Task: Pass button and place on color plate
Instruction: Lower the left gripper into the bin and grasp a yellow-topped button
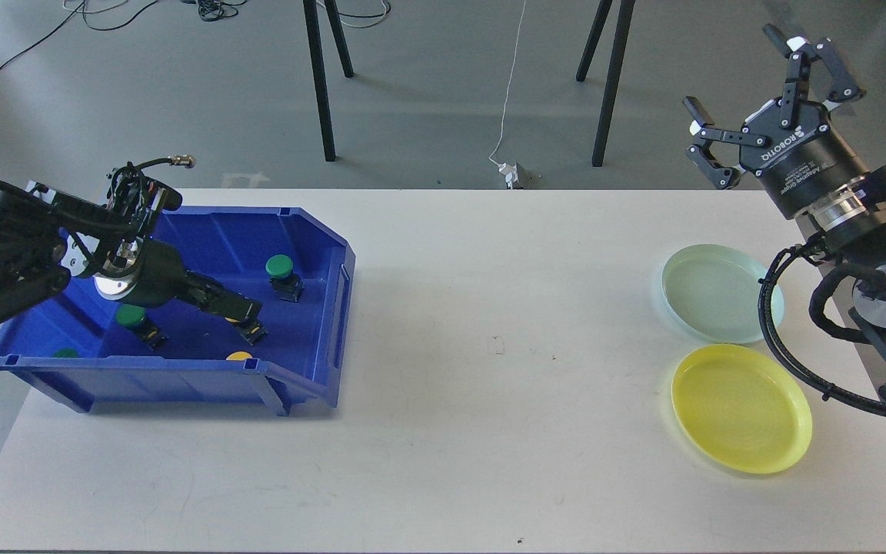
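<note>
A blue bin [151,378] at the table's left holds several push buttons with black bases. A green one [280,267] stands at the bin's back right. Another green one [131,316] is at the left. A yellow cap [239,356] peeks over the front wall. My left gripper [245,312] reaches down into the bin onto a yellow button; its cap is almost hidden, and its black base [255,333] shows below the fingertips. The fingers look dark and cannot be told apart. My right gripper [747,77] is open and empty, raised beyond the table's far right edge.
A pale green plate [720,292] and a yellow plate [741,408] lie at the table's right, both without anything on them. My right arm's cable hangs over the green plate's right rim. Tripod legs stand on the floor behind the table.
</note>
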